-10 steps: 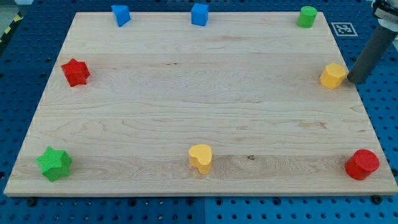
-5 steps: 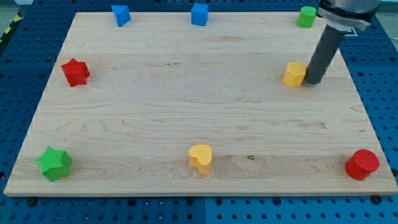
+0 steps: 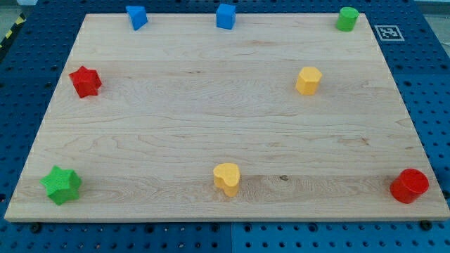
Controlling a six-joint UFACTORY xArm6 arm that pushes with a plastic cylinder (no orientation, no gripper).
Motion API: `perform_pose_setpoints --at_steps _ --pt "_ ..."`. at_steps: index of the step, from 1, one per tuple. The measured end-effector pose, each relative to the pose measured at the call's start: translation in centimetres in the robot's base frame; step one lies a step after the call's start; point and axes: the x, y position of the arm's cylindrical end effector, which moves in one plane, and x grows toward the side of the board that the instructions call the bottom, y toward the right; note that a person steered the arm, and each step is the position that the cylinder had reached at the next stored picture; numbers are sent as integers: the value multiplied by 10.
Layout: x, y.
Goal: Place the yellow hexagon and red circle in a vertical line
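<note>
- The yellow hexagon (image 3: 308, 80) stands upright on the wooden board (image 3: 211, 119), in the upper part of the view's right half, clear of every other block.
- It is squat with no marked long axis; which way its corners face is hard to tell from this angle.
- The red circle (image 3: 409, 185) sits at the board's bottom right corner, well apart from the hexagon and further to the view's right.
- My tip does not show in the view, so I cannot tell where it stands relative to the blocks.
- A yellow heart (image 3: 226, 178) lies near the bottom edge, about midway.
- A green cylinder (image 3: 346, 18) sits at the top right.
- A blue cube (image 3: 226, 15) and a second blue block (image 3: 136, 16) line the top edge.
- A red star (image 3: 85, 81) is at the left edge; a green star (image 3: 61, 185) at bottom left.
</note>
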Motion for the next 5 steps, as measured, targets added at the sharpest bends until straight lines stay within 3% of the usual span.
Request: perform_pose_setpoints --at_steps 1,5 --pt "54 -11" --pt "59 -65"
